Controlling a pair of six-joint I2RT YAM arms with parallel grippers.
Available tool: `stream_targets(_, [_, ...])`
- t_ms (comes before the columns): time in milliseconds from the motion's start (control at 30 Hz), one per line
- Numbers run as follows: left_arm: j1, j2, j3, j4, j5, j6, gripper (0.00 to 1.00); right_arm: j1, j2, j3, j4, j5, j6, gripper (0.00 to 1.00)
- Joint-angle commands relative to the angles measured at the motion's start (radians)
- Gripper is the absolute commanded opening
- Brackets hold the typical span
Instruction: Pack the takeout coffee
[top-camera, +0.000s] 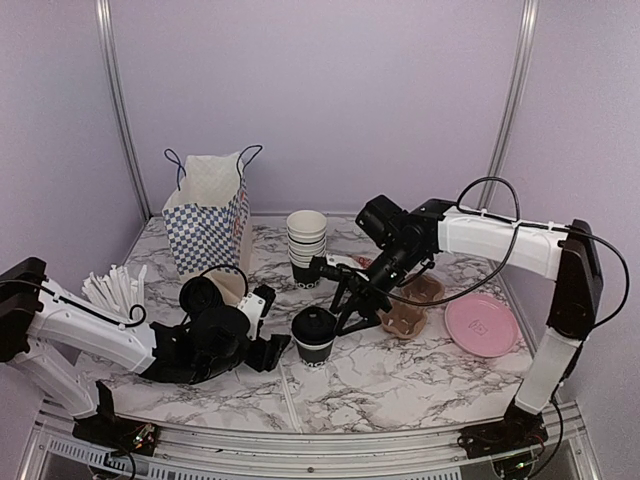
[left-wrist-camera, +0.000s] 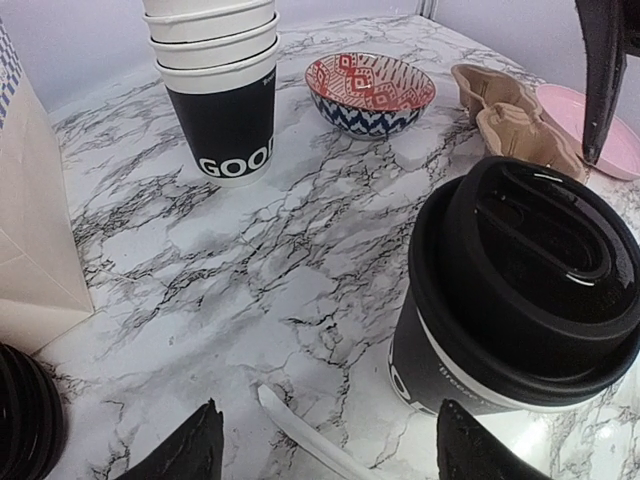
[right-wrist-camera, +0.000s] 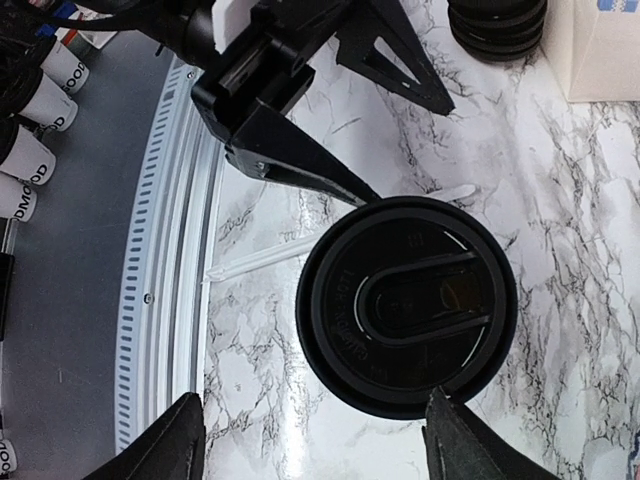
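- Standing the takeout coffee (top-camera: 315, 338) upright, lidded, at the middle of the worktop (top-camera: 400, 380), within both arms' reach.
- Hovering right jaws wide open over its lid (right-wrist-camera: 405, 300), gripping nothing, probably lining up.
- Holding left jaws open alongside, empty.

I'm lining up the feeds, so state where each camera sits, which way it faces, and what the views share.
Top external: above and behind the bases, looking down over the marble table; both arms show, left gripper and right gripper near the takeout coffee.
Left wrist: low over the tabletop, facing the cup stack and bowl; own fingertips at the bottom.
Right wrist: above the coffee, looking straight down on its lid; own fingertips at the bottom.
Shared: all three show the coffee; the right wrist view shows the left gripper.
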Motion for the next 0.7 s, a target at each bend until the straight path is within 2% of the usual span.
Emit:
stream_targets(0, [0.007, -0.066, -0.014, -0.021, -0.015, -0.044, 0.74, 0.005, -0.046, 0.004, -0.027, -0.018, 0.019, 0.73])
stream_targets(167, [0.007, -0.122, 0.015, -0.141, -0.005, -0.133, 0.72, -0.053, -0.023, 0.034, -0.021, -0.051, 0.038, 0.7])
stream_targets(267, [0.007, -0.141, 0.068, -0.27, -0.009, -0.254, 0.71, -0.126, 0.013, 0.069, 0.026, -0.059, 0.093, 0.65])
stream_targets(367, [0.006, -0.133, 0.154, -0.433, 0.035, -0.37, 0.7, -0.173, 0.055, 0.08, 0.074, -0.068, 0.152, 0.65])
stream_targets(467, [0.004, -0.14, 0.205, -0.528, 0.068, -0.507, 0.7, -0.177, 0.114, 0.083, 0.07, -0.1, 0.169, 0.65])
stream_targets(600, [0.004, -0.177, 0.2, -0.526, 0.104, -0.668, 0.68, -0.178, 0.168, 0.071, 0.074, -0.159, 0.194, 0.64])
stream_targets(667, [0.004, -0.179, 0.196, -0.489, 0.134, -0.695, 0.68, -0.178, 0.18, 0.067, 0.077, -0.182, 0.202, 0.63])
